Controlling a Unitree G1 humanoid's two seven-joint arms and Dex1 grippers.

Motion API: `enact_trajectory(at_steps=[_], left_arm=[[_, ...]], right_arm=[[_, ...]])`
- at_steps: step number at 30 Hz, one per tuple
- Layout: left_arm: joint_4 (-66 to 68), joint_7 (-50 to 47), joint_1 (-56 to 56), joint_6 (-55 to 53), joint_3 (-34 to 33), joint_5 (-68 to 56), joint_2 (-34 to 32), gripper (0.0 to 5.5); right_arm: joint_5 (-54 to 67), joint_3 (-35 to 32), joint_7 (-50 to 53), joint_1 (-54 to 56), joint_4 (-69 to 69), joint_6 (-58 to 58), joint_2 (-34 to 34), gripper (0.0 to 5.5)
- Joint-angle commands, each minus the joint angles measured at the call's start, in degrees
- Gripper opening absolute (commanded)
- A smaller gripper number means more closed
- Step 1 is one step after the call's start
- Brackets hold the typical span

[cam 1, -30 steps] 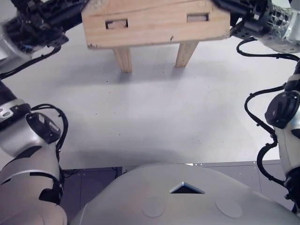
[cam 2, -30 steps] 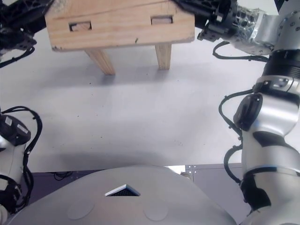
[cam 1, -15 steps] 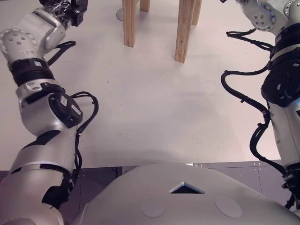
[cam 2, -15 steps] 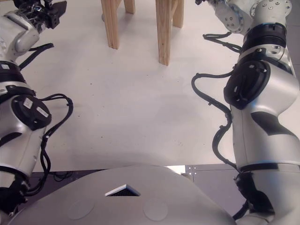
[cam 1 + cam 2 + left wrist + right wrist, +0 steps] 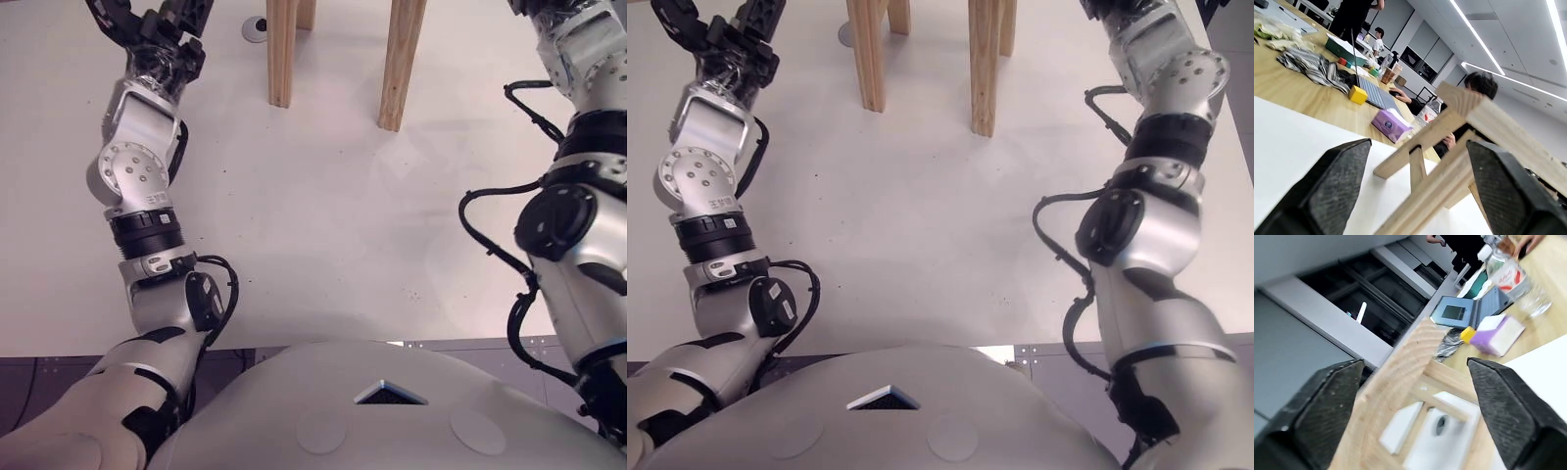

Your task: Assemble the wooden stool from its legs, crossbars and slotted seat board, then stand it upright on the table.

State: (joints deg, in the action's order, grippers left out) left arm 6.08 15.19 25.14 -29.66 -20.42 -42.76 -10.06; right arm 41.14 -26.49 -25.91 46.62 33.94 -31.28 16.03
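1. Judging the step in hand to be release and clearance: the stool looks assembled and standing, so I would draw both arms outward, away from the legs, slowly and without brushing the wood.
2. Table (image 5: 323,245): white, flat.
3. Left gripper (image 5: 152,18): fingers spread wide, holding nothing; just beside the stool's left side and apart from the nearest leg.
4. Right gripper (image 5: 1418,416): fingers spread wide, nothing clamped; wood lies beyond the gap, and I cannot tell whether it touches.
5. Stool (image 5: 1474,122): pale, unfinished wood; upright at the table's far middle, between my two arms.
6. Legs (image 5: 402,64): square-section, straight-grained, feet flat on the table.
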Motion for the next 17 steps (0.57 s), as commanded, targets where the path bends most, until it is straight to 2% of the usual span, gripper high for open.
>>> enact_trajectory(at_steps=[1, 2, 5, 9, 13, 17], left_arm=[[-3.84, -1.14, -5.57, 5.49, 3.67, 6.97, 1.17, 3.6], [-4.6, -1.15, -7.35, 7.65, 4.99, 9.43, 1.4, 3.6], [-6.1, -2.11, -12.34, 13.99, 8.71, 17.07, 1.94, 3.14], [-7.09, -4.3, -17.47, 19.29, 13.51, 25.35, 3.02, 2.42], [-7.61, -5.03, -21.61, 20.88, 16.36, 28.49, 4.76, 1.86], [-7.3, -5.04, -22.4, 21.18, 16.3, 28.92, 5.26, 1.21]], right_arm=[[-22.67, 11.58, 12.83, -20.2, -19.16, 20.86, -4.19, 3.97], [-26.15, 13.74, 14.7, -25.18, -22.36, 23.51, -5.55, 3.79], [-32.42, 20.26, 18.06, -37.8, -30.7, 27.51, -9.38, 3.36], [-40.06, 28.61, 19.19, -46.03, -36.76, 31.24, -10.82, 2.58], [-40.7, 29.25, 20.74, -47.24, -38.1, 30.9, -12.41, 1.92], [-40.71, 29.56, 21.78, -47.23, -37.9, 30.83, -12.82, 1.23]])
